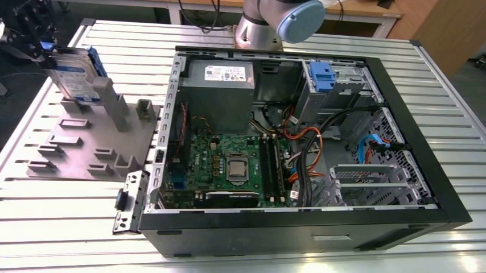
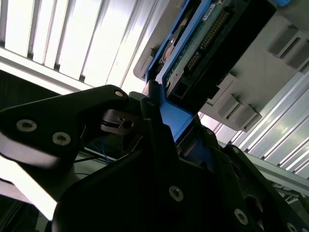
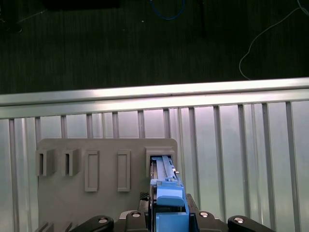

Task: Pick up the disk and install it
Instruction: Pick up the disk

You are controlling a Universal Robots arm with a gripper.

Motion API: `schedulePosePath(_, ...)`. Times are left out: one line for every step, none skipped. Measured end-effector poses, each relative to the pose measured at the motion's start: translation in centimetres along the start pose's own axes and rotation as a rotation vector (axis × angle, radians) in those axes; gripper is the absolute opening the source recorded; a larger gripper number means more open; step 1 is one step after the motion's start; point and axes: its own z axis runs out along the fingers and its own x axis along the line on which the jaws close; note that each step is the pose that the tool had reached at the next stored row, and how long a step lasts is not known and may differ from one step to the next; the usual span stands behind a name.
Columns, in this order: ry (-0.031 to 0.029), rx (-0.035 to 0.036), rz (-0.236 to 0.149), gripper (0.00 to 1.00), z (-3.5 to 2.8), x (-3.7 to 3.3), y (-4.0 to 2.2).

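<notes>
- The black fingers [image 2: 153, 126] of the gripper [image 2: 159, 110] are drawn in tight on a blue plastic edge rail, with no gap showing between them and the rail.
- That rail belongs to the disk [image 2: 208, 39], a flat rectangular silver hard drive with a white-and-blue label, which the gripper [image 1: 36, 46] holds by its upper end at the exterior view's far left.
- The disk [image 1: 72, 74] stands on edge, leaning a little. Its lower end is at a raised slot of a flat grey fixture plate [image 1: 76, 145]; whether it is seated there I cannot tell.
- In the first wrist view, the disk [image 3: 164, 170] runs from the gripper [image 3: 169, 212] into the end pocket of the fixture plate [image 3: 106, 154], beside a row of similar pockets.
- The plate lies on a ribbed aluminium table [image 1: 68, 219].
- To the exterior view's right of the plate, well apart from the disk, an open black computer case [image 1: 425, 190] lies on its side. Inside it are a grey metal power-supply box [image 1: 220, 77], a green motherboard [image 1: 227, 162] and a grey drive cage with a blue latch [image 1: 322, 77].
</notes>
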Motion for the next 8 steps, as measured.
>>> schedulePosePath(0.0, 0.0, 0.0, 0.36, -0.02, 0.0, 0.0)
schedulePosePath(0.0, 0.0001, 0.0, 0.36, -0.04, 0.0, 0.0)
schedulePosePath(0.0, 0.0001, 0.0, 0.36, -0.12, -0.01, 0.0)
schedulePosePath(0.0, 0.0, 0.0, 0.36, -0.16, -0.01, 0.0)
schedulePosePath(0.0001, -0.0001, 0.0, 0.36, -0.18, -0.01, 0.0)
schedulePosePath(0.0, 0.0, 0.0, 0.36, -0.19, -0.01, 0.0)
schedulePosePath(0.0, 0.0, 0.0, 0.36, -0.22, -0.01, 0.0)
schedulePosePath(0.0, 0.0001, 0.0, 0.36, -0.24, -0.01, 0.0)
